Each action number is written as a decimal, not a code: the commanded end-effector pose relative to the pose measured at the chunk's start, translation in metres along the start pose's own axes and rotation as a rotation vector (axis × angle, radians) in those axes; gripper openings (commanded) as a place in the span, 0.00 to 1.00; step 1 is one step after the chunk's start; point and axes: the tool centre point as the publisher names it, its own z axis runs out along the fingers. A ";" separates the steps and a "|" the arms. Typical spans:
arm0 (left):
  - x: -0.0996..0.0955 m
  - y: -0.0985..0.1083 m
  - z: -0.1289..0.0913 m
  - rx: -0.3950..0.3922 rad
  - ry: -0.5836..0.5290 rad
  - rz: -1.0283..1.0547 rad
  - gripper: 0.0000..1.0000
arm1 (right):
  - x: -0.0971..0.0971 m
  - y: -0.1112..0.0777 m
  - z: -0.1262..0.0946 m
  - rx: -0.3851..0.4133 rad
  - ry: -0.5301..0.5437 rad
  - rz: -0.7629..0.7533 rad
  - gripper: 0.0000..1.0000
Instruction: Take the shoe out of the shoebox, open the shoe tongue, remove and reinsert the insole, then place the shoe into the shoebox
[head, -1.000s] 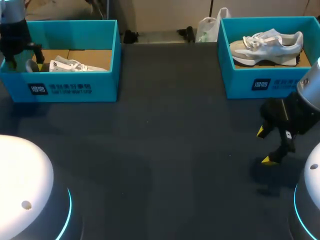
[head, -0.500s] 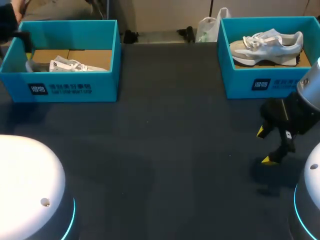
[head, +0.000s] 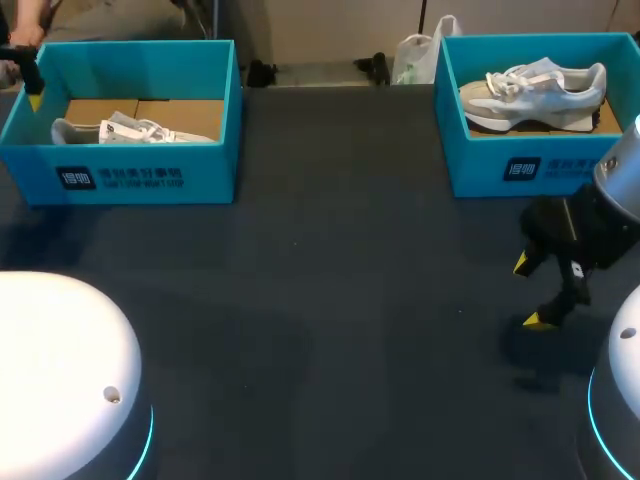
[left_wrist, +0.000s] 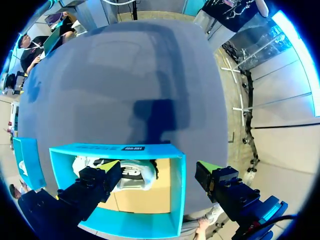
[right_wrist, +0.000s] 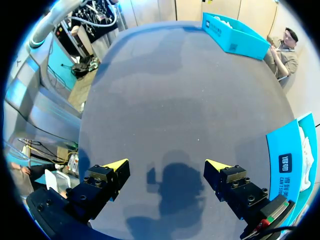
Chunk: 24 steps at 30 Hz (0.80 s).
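My left gripper (left_wrist: 159, 168) hangs wide open above the left shoebox (left_wrist: 115, 149), with the shoe (left_wrist: 131, 172) lying inside next to one finger. I'd centre over the shoe's middle, drop straight down clear of the walls, then pinch. Right gripper (right_wrist: 167, 165) is open too, holding nothing, over the table (right_wrist: 165, 90).

Left hand (left_wrist: 159, 166) has risen from the shoebox (head: 205, 170).

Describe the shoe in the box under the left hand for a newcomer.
On the dark table, find the teal shoebox at the far left. The white shoe inside lies low by its front wall, half hidden, unlike the grey sneaker showing fully in the right shoebox.
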 end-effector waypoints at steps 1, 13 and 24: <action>0.000 -0.006 0.001 -0.016 0.002 0.000 1.00 | 0.001 0.000 0.001 0.003 -0.002 0.001 1.00; 0.000 -0.006 0.001 -0.016 0.002 0.000 1.00 | -0.020 -0.008 -0.037 0.064 -0.069 0.145 1.00; 0.000 -0.006 0.001 -0.016 0.002 0.000 1.00 | -0.098 -0.008 -0.091 0.156 -0.138 0.509 1.00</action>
